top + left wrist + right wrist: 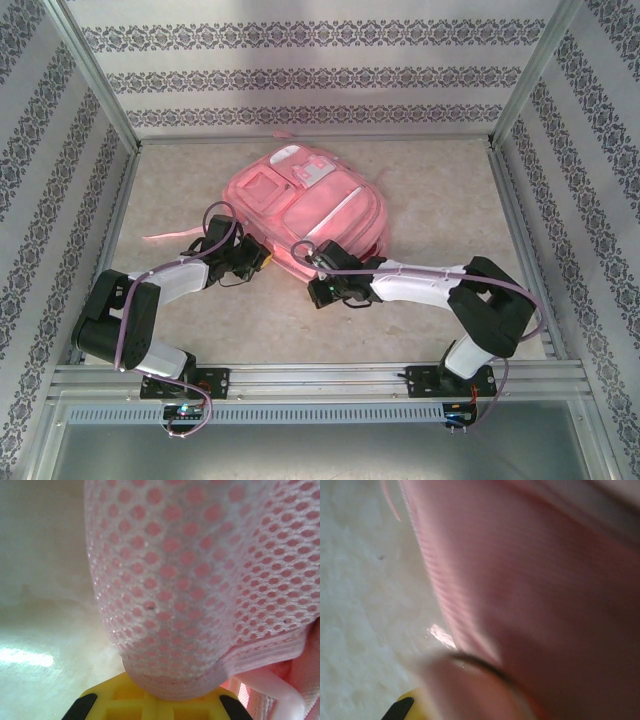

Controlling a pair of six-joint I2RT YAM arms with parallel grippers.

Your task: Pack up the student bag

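Pink bag lying flat on table. Left gripper at bag's near-left edge, clamped shut on mesh hem. Right gripper closed against bag's near edge; any hold on fabric too blurred to tell.

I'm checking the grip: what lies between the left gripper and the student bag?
Nothing: in the left wrist view the mesh edge of the student bag meets the left gripper directly, no gap.
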